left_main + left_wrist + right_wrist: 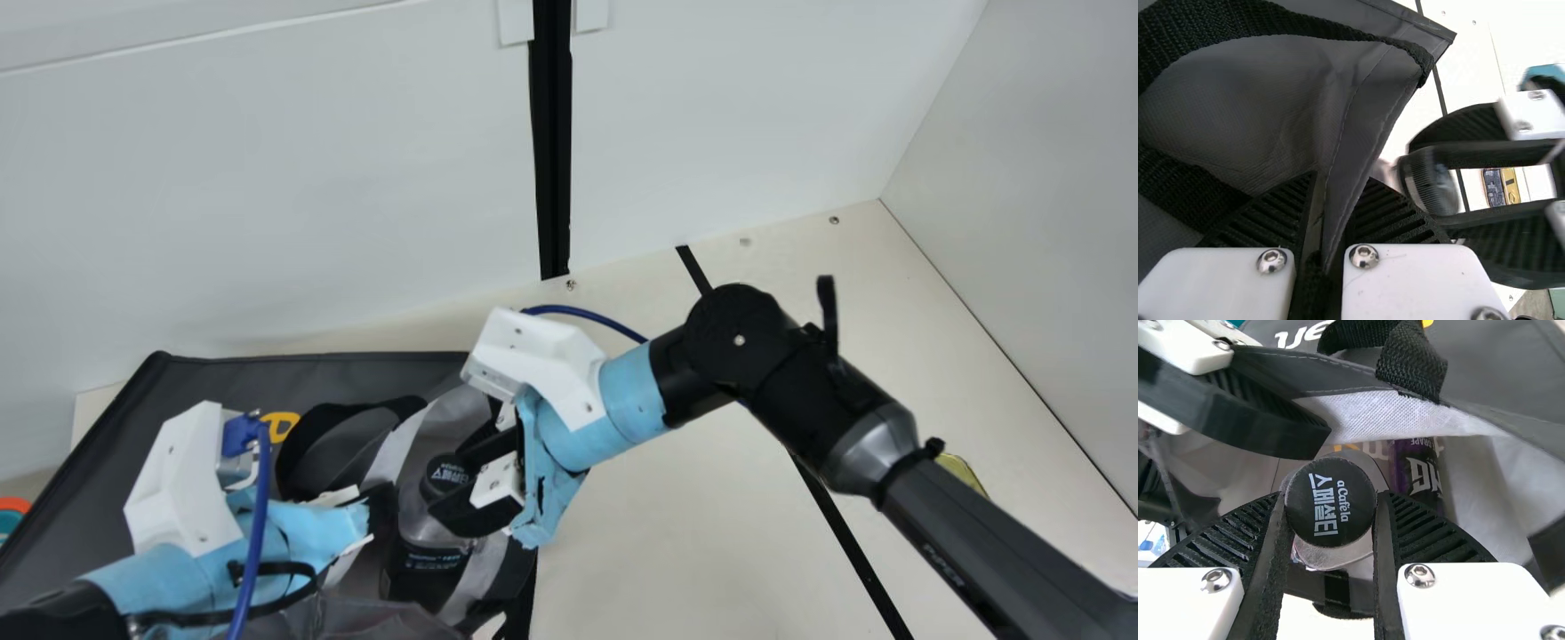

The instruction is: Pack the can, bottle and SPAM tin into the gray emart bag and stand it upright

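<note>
Nearest the camera, left arm (58, 613) at lower left; its left gripper (382, 520) is closed down to fabric thickness on a seamed edge of the gray emart bag (204, 382). Right of that, right gripper (452, 482) has its fingers parted only by the width of the black cap (447, 477), clamped on both sides; it's the cap of the clear bottle (431, 529), in the bag's mouth. Right wrist view adds the purple can (1418, 473) inside the bag, just beside the bottle. Left wrist view adds the blue-and-yellow face of the SPAM tin (1501, 187), on the table (676, 533) outside the bag; in main view it's mostly behind the right arm (969, 524). Bottle base hidden; can partly covered; orange-and-teal item (11, 514) cut off at main view's left edge. Right gripper blurred in left wrist view.
</note>
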You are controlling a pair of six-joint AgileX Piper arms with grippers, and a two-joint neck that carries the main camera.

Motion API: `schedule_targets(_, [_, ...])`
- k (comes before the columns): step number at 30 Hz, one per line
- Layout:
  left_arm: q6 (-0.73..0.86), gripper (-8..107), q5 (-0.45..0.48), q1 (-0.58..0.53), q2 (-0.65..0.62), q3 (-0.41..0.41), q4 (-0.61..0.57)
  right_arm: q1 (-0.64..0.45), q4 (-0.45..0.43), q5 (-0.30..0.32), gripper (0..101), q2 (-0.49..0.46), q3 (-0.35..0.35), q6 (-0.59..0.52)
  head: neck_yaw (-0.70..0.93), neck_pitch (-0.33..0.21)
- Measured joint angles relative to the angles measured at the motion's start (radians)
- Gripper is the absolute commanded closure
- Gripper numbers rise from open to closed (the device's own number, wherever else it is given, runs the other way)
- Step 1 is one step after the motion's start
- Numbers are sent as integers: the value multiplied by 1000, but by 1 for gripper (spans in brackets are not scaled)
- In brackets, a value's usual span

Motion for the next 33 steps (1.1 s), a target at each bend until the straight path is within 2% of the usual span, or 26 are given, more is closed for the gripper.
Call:
schedule_targets(11, [0,107,0,0,0,0,0,26,13,-37,101,80,10,-48,0,2])
schedule_targets(23, [0,107,0,0,0,0,0,56,20,-58,101,166,-45,-52,0,0])
schedule_targets(33, [0,107,0,0,0,0,0,68,22,-67,68,199,-74,-47,-2,0])
